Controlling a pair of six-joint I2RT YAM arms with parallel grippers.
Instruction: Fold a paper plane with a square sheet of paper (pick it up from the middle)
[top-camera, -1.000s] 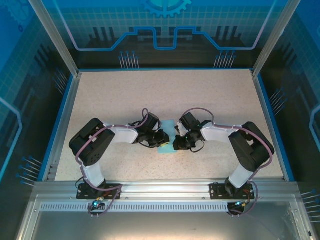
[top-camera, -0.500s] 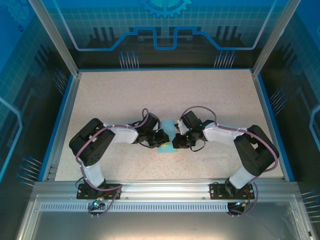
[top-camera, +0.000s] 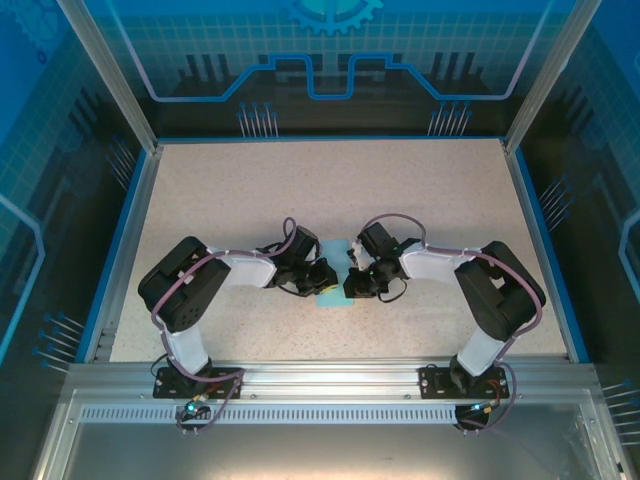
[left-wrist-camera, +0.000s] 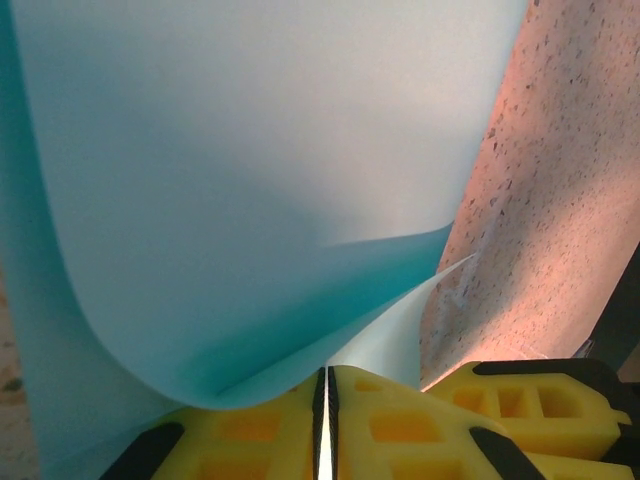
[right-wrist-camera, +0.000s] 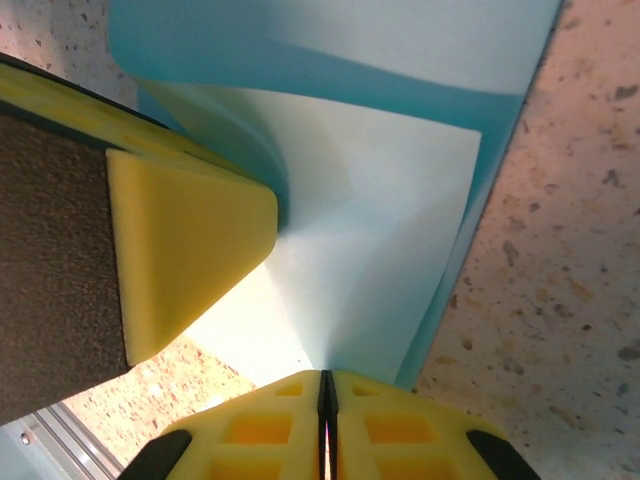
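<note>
grippers face each other across the square sheet of paper (left-wrist-camera: 260, 150) on the table (top-camera: 420, 190); left gripper (left-wrist-camera: 322, 385) and right gripper (right-wrist-camera: 325, 385) each clamp its nearer edge, paper curling up between them.

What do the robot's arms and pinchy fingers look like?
The left arm and right arm are chunky black joints with white tubes between, and thin purplish cables loop along them. The fingers are bright yellow blocks with hollow pockets.
</note>
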